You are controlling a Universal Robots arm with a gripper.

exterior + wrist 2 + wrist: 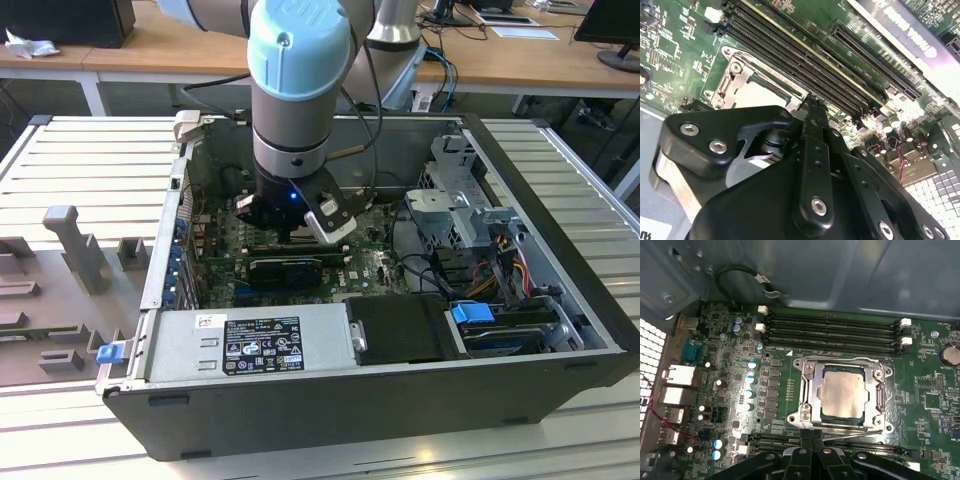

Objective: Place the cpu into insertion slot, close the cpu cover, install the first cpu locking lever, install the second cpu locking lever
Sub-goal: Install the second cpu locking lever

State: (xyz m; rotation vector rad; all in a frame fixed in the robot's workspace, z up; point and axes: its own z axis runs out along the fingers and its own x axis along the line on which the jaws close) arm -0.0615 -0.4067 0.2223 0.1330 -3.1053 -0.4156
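Observation:
In the first wrist view the pale silver-beige cpu [845, 395] lies flat in the insertion slot [840, 360]. The silver cpu cover [807, 390] is folded down around it as a frame. A thin wire locking lever [855, 431] runs along the socket's edge nearest my gripper [811, 432]. The gripper is shut, fingertips together, right at that lever's end by the socket corner. The second wrist view shows the gripper [812, 100] from behind, tips down beside the cover [737, 80] and cpu [760, 95]. In the exterior view the gripper [290, 222] is low inside the computer case.
Long black memory slots [835, 330] lie just beyond the socket, and more [805, 55] run close to the fingers. A black graphics card [285, 270], the power supply [250, 345] and a drive cage [460, 195] crowd the case. The case wall [840, 270] rises behind the board.

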